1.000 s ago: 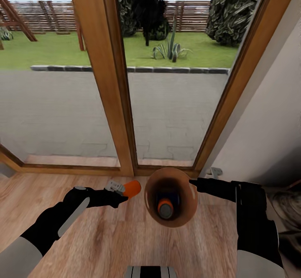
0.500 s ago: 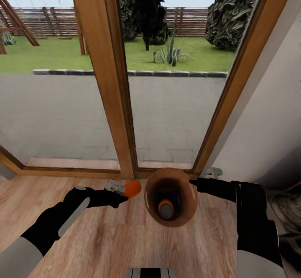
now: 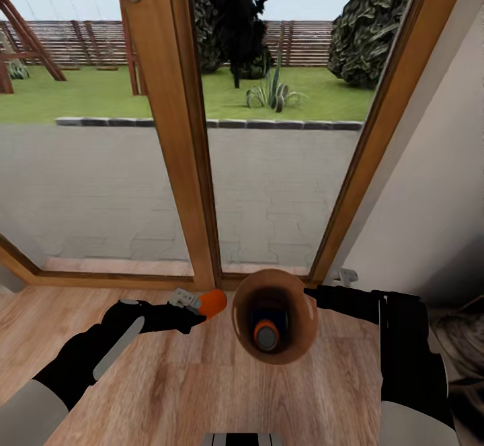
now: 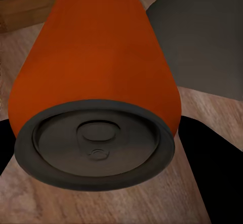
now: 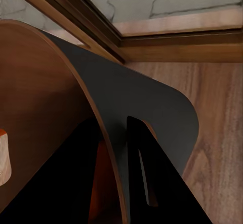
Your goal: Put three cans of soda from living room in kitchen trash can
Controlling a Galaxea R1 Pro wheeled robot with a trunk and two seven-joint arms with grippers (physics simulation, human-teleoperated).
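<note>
Orange can (image 3: pixel 267 335) already lies inside the trash can (image 3: pixel 304 338), whose rim the right pincer (image 3: pixel 310 293) pinches. The left pincer (image 3: pixel 195 311) grips another orange can (image 3: pixel 212 302) beside it, not yet dropped; the blue one's whereabouts I cannot tell.

A light wood plank floor (image 3: pixel 202 392) is seen, bordered by the wooden threshold of the glass doors (image 3: pixel 134 279). Whether the round grey bin with brown wooden inside (image 3: pixel 296 348) rests on it cannot be told.
</note>
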